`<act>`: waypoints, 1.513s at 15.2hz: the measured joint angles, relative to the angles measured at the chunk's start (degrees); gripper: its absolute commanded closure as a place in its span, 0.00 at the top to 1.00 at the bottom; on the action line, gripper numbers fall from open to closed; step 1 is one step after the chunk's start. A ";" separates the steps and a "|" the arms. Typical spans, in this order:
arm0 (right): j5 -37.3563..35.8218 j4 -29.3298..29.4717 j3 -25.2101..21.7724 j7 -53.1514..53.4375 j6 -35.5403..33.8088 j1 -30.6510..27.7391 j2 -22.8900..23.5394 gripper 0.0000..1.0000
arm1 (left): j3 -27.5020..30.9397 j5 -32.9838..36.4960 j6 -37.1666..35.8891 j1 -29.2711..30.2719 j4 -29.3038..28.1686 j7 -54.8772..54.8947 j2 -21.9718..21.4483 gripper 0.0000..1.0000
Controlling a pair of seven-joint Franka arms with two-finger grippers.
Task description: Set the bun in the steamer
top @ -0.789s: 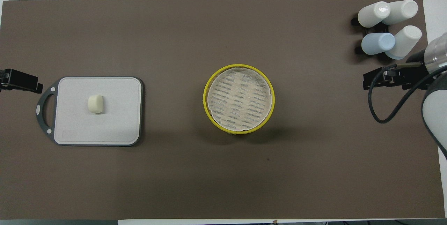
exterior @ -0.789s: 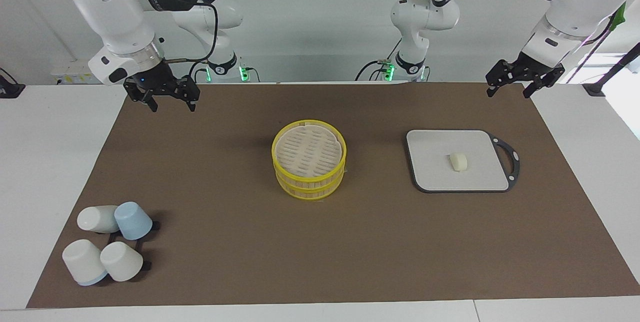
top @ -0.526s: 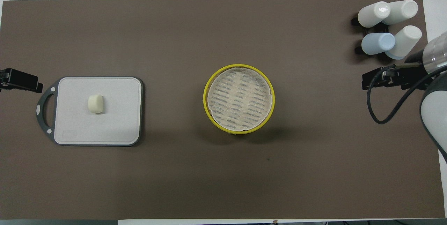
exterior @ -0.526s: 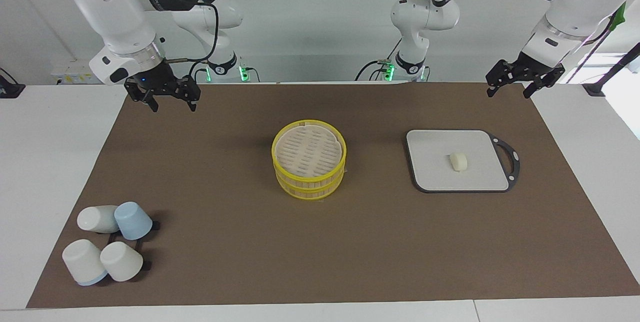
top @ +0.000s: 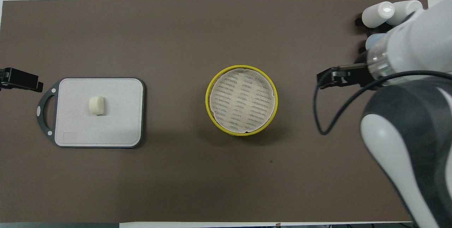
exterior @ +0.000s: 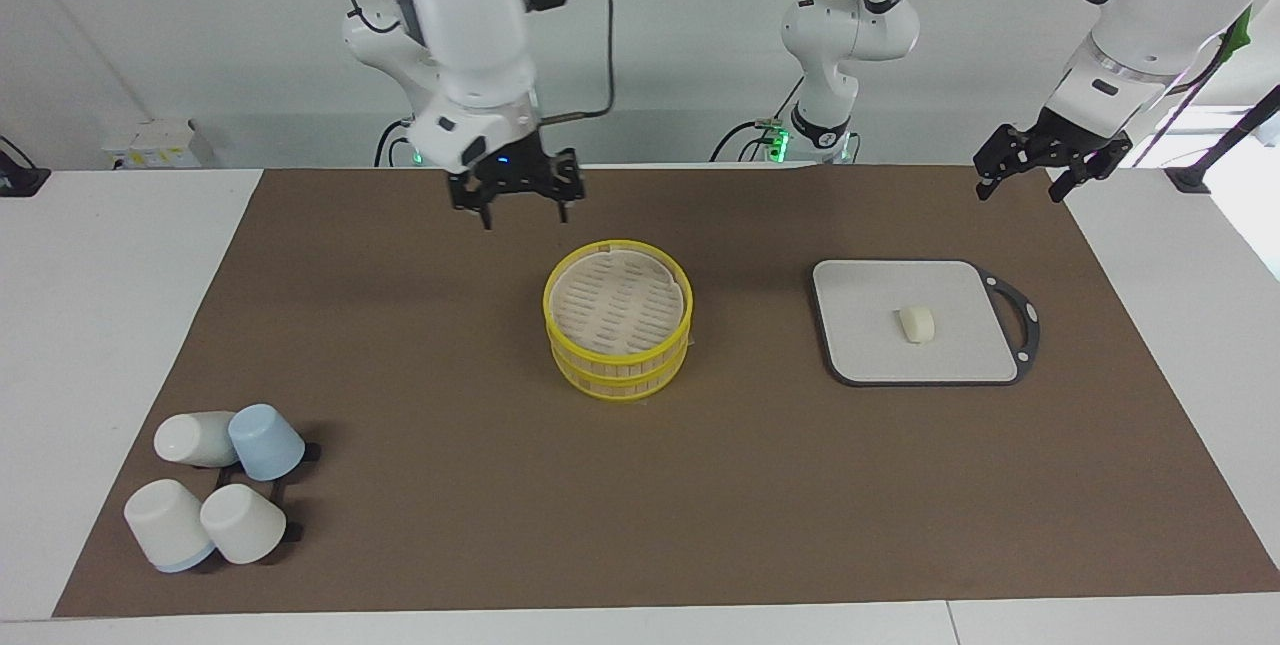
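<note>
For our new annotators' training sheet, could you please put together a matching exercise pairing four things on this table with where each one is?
Things:
1. bun
2. steamer
3. cups
4. right gripper

Places:
A. middle of the brown mat
B. in the air above the mat, on the right arm's side of the steamer
C. on the grey board
D. at the right arm's end, farthest from the robots

Pairs: 1-C, 2-A, 3-D, 4-B
</note>
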 measured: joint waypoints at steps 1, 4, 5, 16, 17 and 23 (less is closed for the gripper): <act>-0.09 2.72 0.02 3.87 2.90 2.84 4.08 1.00 | 0.06 0.00 2.59 0.02 -2.83 0.00 -0.75 1.00; -0.74 6.12 -0.12 10.20 12.11 8.46 13.29 1.00 | 0.25 0.00 17.13 0.13 -18.75 0.00 -3.48 1.00; -1.57 6.08 -0.16 11.07 13.97 9.72 14.93 1.00 | 0.26 0.00 22.42 0.22 -24.19 0.00 -3.61 1.00; -2.56 -13.98 -0.16 12.29 32.50 11.40 10.32 0.37 | 0.08 -1.49 48.75 0.33 -39.91 -0.09 5.11 0.98; -2.56 -14.29 -0.17 12.29 32.48 11.41 9.95 0.20 | -0.03 -2.45 49.75 0.30 -39.91 -0.09 5.62 0.95; -2.53 -14.60 0.01 12.32 32.96 11.74 9.34 0.00 | -0.34 -3.15 51.81 0.25 -39.90 -0.12 7.30 0.35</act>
